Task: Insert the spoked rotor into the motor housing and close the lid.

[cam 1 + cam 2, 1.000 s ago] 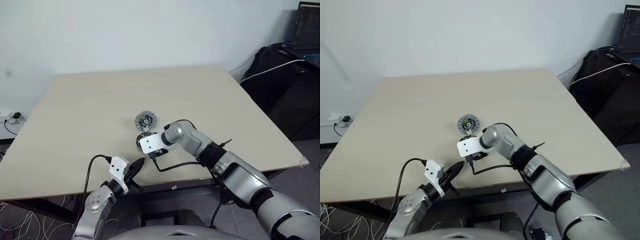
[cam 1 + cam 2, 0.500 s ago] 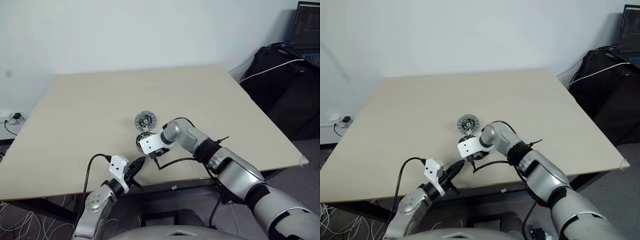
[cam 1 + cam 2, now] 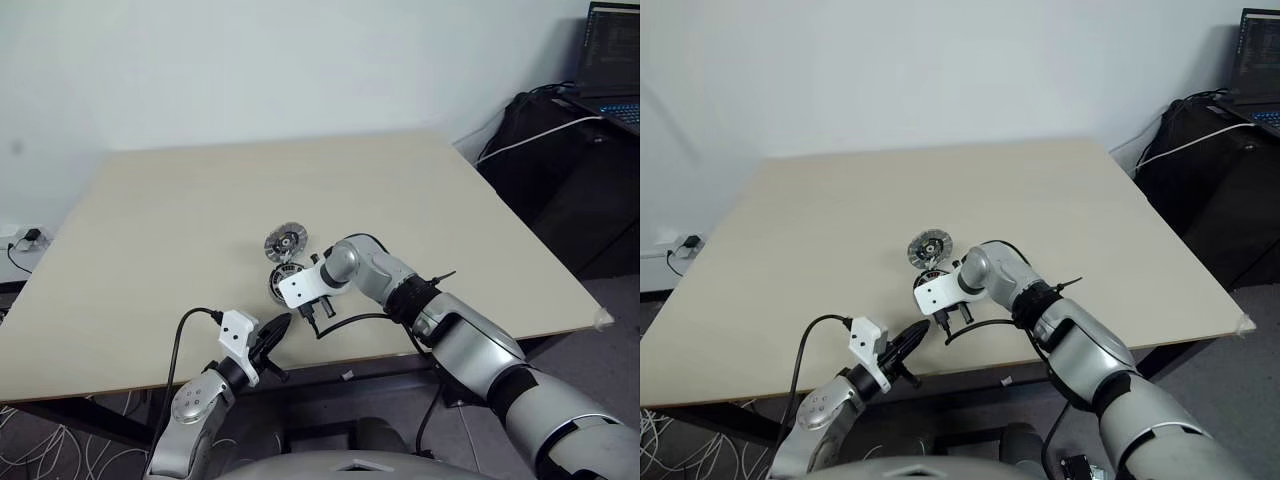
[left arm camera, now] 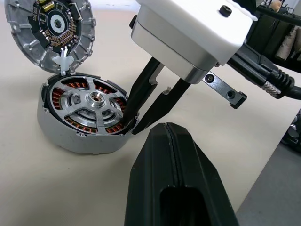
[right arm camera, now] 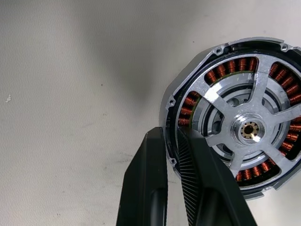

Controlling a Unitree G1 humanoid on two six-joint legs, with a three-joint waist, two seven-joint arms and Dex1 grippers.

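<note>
Right fingers (image 5: 175,155) clamped on motor housing (image 5: 165,113) rim, spoked rotor (image 5: 249,129) inside, lid (image 4: 49,33) leaning beside, left fingers (image 4: 171,188) together, tabletop (image 3: 180,200)

Spoked rotor (image 5: 248,129) in motor housing (image 4: 55,136); lid (image 4: 50,33) leans behind.

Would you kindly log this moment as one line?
silver spoked rotor: seated in copper-wound round housing | right end effector: pinching housing wall | ribbed silver lid: off
</note>
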